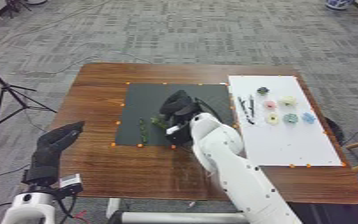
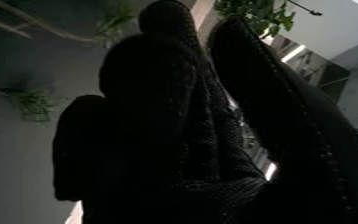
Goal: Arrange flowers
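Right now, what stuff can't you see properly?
- What's under the right hand on the black mat: the hand and arm cover it in the head view.
- The top of the leafy plant: cut off by the right wrist view's top edge.
- The ends of the brown twigs: cut off by the left edge there.
- The kinds of flowers on the white board: too small in the head view.

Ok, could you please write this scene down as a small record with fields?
Surface: brown wooden table
Middle: dark mat, with a thin green sprig on it
Right side: white sheet
On the sheet: pink flower, blue flower, other blooms, thin dark pieces
Right hand: over the mat, beside the sprig
Left hand: at the table's left side, away from the flowers
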